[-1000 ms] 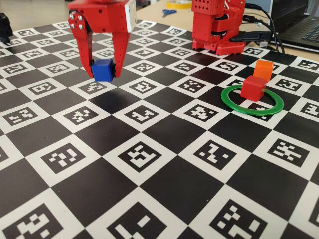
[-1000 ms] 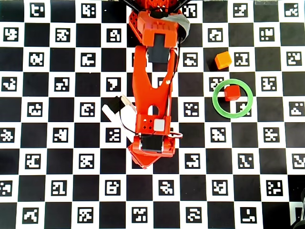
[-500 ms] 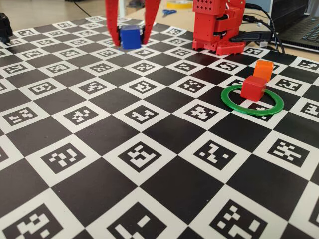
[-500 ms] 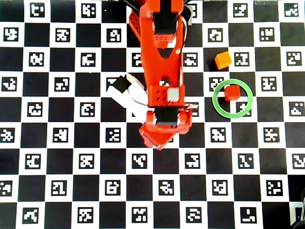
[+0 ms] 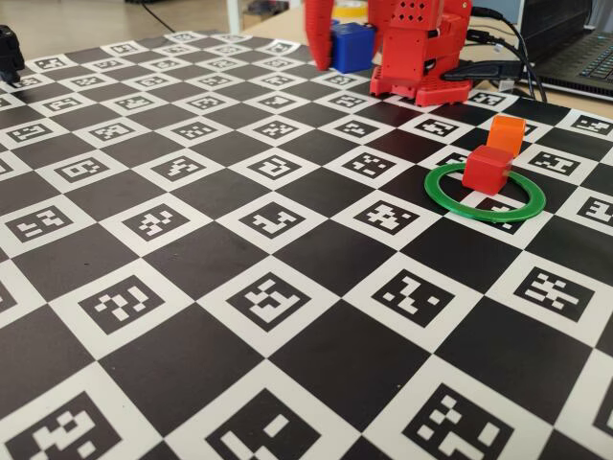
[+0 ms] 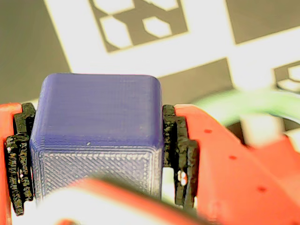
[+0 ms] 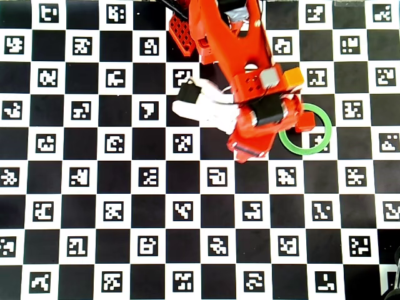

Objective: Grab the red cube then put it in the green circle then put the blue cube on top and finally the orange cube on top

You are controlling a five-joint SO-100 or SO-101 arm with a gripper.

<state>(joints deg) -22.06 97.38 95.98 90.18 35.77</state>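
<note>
The claw is clamped on the blue cube: in the wrist view its black ribbed pads press flat against the cube's left and right faces, with a checkerboard mat of printed markers blurred below it. In the fixed view the blue cube hangs in the air at the far end of the mat, a red finger against its left face, just left of the arm's red base. The red cube sits inside the green circle, toward its far rim. The orange cube rests on the mat just behind the ring, outside it. In the overhead view the arm reaches diagonally toward the green circle, its front end covering the ring's left edge and hiding the blue cube; the orange cube peeks out just beside the arm, and most of the red cube shows
</note>
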